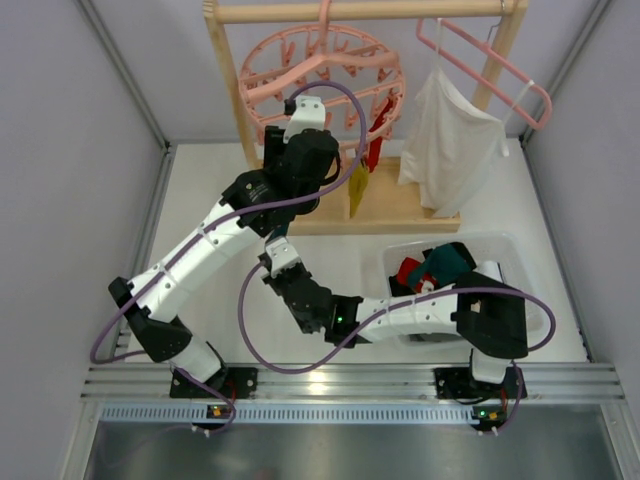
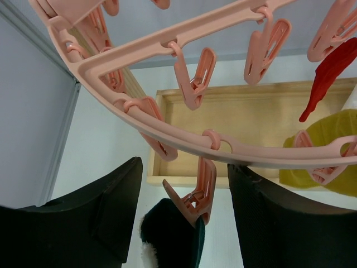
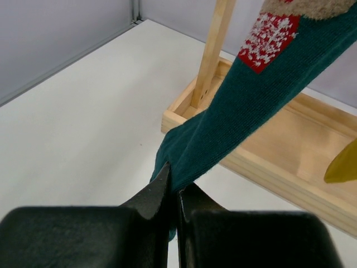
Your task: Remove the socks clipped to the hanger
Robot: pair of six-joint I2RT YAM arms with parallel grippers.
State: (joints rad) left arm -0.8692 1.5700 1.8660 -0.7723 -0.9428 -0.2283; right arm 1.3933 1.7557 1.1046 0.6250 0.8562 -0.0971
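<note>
Fabric of the teal sock [image 3: 245,106] is clenched at its lower end between the right fingers [image 3: 173,187], and the sock runs taut up and away from them over the bench [image 3: 83,111]. A red patch speckled white sits near its top. The left fingers [image 2: 262,212] stand released, one on each side of a pink clip [image 2: 195,195] that pinches dark green fabric just below the round hanger [image 2: 167,139]. Beyond the right-hand finger, a red sock [image 2: 329,72] and a yellow sock [image 2: 334,139] hang from the same hanger, above a wooden tray [image 2: 245,123].
</note>
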